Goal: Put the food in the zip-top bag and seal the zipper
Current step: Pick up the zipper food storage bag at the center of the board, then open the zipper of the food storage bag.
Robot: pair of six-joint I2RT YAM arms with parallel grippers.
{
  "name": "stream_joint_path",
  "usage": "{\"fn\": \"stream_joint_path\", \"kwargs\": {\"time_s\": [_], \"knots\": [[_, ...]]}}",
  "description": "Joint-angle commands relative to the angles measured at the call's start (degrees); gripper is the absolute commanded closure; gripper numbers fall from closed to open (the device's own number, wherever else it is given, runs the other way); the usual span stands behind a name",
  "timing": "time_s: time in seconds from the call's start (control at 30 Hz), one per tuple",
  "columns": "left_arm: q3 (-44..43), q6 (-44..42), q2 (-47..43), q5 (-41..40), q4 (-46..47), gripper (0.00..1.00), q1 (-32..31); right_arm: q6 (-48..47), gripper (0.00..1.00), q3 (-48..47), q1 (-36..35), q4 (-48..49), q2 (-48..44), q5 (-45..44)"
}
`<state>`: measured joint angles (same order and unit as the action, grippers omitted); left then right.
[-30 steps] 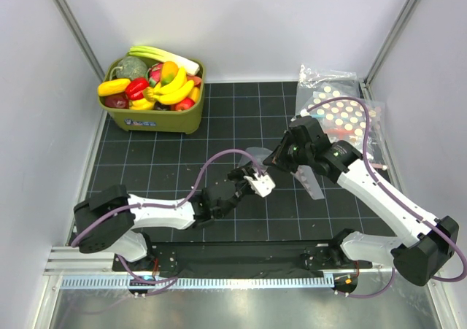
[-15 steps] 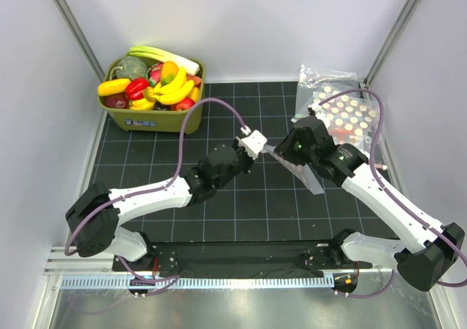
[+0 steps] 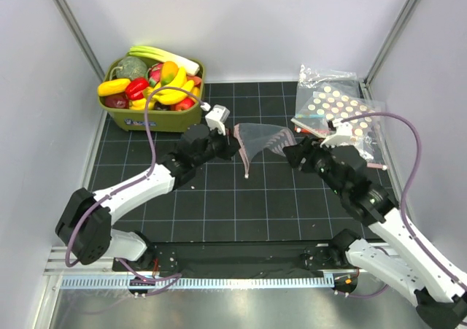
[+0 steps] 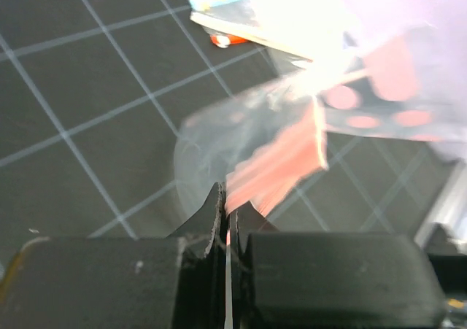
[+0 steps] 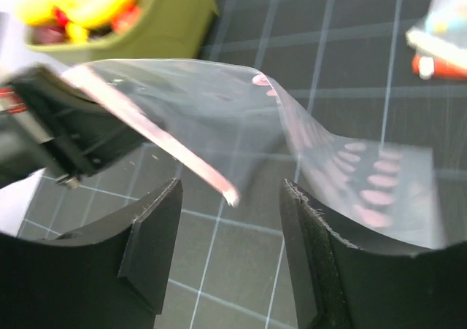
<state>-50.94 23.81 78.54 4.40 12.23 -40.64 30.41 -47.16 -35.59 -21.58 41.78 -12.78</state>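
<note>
A black mat (image 3: 219,205) ruled with a pale grid covers the table, closed in by white walls (image 3: 255,22) on three sides, with slanted metal posts (image 3: 73,30) at the back corners. A metal rail (image 3: 219,279) runs along the near edge.

A green bin (image 3: 157,121) stands in the far left corner against the wall. The food (image 3: 174,88) is heaped in it, the bananas on top. Clear bags with coloured dots (image 3: 339,110) lie in the far right corner. The middle and near parts of the mat are bare, leaving open floor between the two arms.

The left arm stretches from its base diagonally to the centre, just in front of the bin. The left gripper (image 4: 228,198) has its jaws pressed together on the zipper (image 4: 281,161), the pinkish-red strip caught between them. The zip-top bag (image 3: 261,138) hangs from that grip above the mat at mid-table, fanning out to the right.

The right arm is folded, its forearm pointing up and left. The right gripper (image 5: 230,198) has its jaws spread apart and holds nothing. It sits close beside the bag's right corner; whether it touches cannot be told.
</note>
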Motion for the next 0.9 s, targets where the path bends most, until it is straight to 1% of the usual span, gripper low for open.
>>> {"fn": "stream_joint_path", "kwargs": {"time_s": [0.0, 0.03, 0.07, 0.1, 0.13, 0.2, 0.23, 0.3, 0.37, 0.43, 0.47, 0.6, 0.63, 0.67, 0.77, 0.8, 0.87], "knots": [[1.6, 9.7, -2.1, 8.6, 3.4, 1.0, 3.5, -7.5, 0.37, 1.7, -0.2, 9.8, -4.8, 3.5], [2.2, 10.8, -1.6, 9.8, 4.1, 1.0, 4.2, -8.0, 0.35, 2.8, -0.2, 11.5, -5.3, 9.5], [2.5, 13.0, -1.4, 10.6, 5.2, 1.0, 5.0, -8.9, 0.33, 4.8, -0.2, 15.9, -5.3, 13.3], [2.7, 13.8, -1.0, 11.1, 5.4, 1.0, 5.8, -8.8, 0.32, 5.4, -0.2, 17.5, -5.0, 17.9], [2.8, 14.3, -0.3, 12.2, 5.7, 1.0, 6.1, -8.8, 0.33, 5.7, -0.2, 19.0, -2.7, 23.6], [2.9, 14.9, 0.1, 12.6, 6.3, 0.99, 6.5, -8.7, 0.32, 5.3, -0.2, 20.7, 0.5, 26.7], [2.9, 15.0, 0.3, 12.6, 6.4, 0.99, 6.6, -8.7, 0.33, 4.4, -0.3, 20.6, 4.6, 28.1], [3.1, 15.1, 0.5, 12.4, 6.4, 1.0, 6.9, -8.9, 0.34, 3.5, -0.2, 20.4, 8.6, 29.1], [3.1, 14.9, 0.4, 12.0, 5.9, 1.0, 7.0, -8.9, 0.34, 2.6, -0.3, 21.2, 13.6, 32.4], [3.2, 14.7, 0.2, 11.7, 5.5, 1.0, 7.0, -9.1, 0.34, 1.6, -0.6, 21.2, 16.2, 32.3], [3.2, 14.7, 0.1, 11.6, 5.5, 1.0, 7.0, -9.3, 0.35, 1.4, -0.8, 20.7, 18.2, 30.1], [3.0, 14.7, 0.5, 12.1, 5.3, 1.0, 7.0, -10.7, 0.43, 0.3, -2.2, 20.0, 21.1, 25.9], [2.8, 14.5, 0.6, 12.2, 4.8, 1.0, 7.0, -11.3, 0.46, 0.0, -3.0, 20.0, 21.6, 25.1], [2.8, 14.5, 0.6, 12.1, 4.6, 1.0, 7.0, -11.8, 0.46, -0.1, -3.4, 19.9, 22.0, 24.2], [2.6, 14.3, 0.9, 12.2, 4.4, 1.0, 7.0, -13.5, 0.47, -0.5, -5.9, 20.4, 23.3, 19.6], [2.5, 14.3, 1.1, 12.2, 4.3, 1.0, 7.0, -14.1, 0.48, -0.7, -6.7, 20.3, 23.8, 16.1], [2.4, 14.1, 1.3, 12.2, 3.9, 1.0, 7.0, -15.6, 0.5, -1.0, -8.4, 20.4, 24.4, 13.1]]}}
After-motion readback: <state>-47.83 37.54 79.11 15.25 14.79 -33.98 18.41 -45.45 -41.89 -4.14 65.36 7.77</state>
